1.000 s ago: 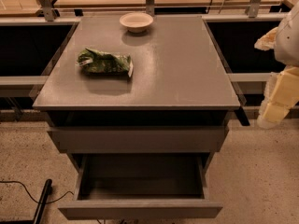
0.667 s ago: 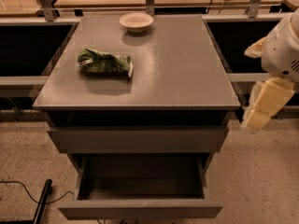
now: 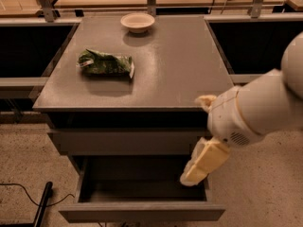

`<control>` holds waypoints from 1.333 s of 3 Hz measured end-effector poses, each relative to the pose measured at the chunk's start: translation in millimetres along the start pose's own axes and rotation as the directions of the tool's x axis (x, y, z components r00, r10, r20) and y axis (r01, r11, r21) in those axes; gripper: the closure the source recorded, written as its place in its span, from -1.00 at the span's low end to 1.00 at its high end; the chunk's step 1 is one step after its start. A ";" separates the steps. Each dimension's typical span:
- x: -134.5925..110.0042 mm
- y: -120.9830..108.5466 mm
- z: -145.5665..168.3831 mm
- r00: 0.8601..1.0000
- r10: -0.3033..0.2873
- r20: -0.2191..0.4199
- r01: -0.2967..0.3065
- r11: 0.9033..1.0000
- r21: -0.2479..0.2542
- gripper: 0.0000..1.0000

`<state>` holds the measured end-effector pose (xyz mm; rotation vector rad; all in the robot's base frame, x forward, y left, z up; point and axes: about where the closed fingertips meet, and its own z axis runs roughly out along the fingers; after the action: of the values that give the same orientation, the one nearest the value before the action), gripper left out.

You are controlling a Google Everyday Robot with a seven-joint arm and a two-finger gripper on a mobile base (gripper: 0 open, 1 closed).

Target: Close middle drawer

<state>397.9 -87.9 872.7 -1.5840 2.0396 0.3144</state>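
The middle drawer (image 3: 142,212) is pulled far out at the bottom of the grey cabinet. Its plain grey front panel faces me and its dark box interior (image 3: 137,181) looks empty. My gripper (image 3: 196,169) is cream-coloured and hangs from the white arm (image 3: 258,110) on the right. It points down and left over the right end of the open drawer, just behind the front panel. It holds nothing that I can see.
Another grey drawer front (image 3: 128,142) sits above the open drawer. The cabinet top (image 3: 180,65) carries a green snack bag (image 3: 105,63) and a white bowl (image 3: 137,21). A black cable and post (image 3: 41,203) lie on the floor at left.
The arm has swung in from the right of the cabinet, moving left and down. The gripper now hangs over the open drawer's right end. The drawer has not moved.
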 end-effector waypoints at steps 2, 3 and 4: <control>2.7 13.2 45.8 1.000 -0.020 -0.004 0.020 1.000 0.012 -1.00; 26.3 25.7 77.8 0.999 -0.017 -0.051 0.019 0.999 0.044 -1.00; 78.1 50.8 118.5 1.000 -0.009 -0.027 0.011 0.998 0.067 -1.00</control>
<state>368.0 -79.8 725.1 -1.5651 2.0405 0.2196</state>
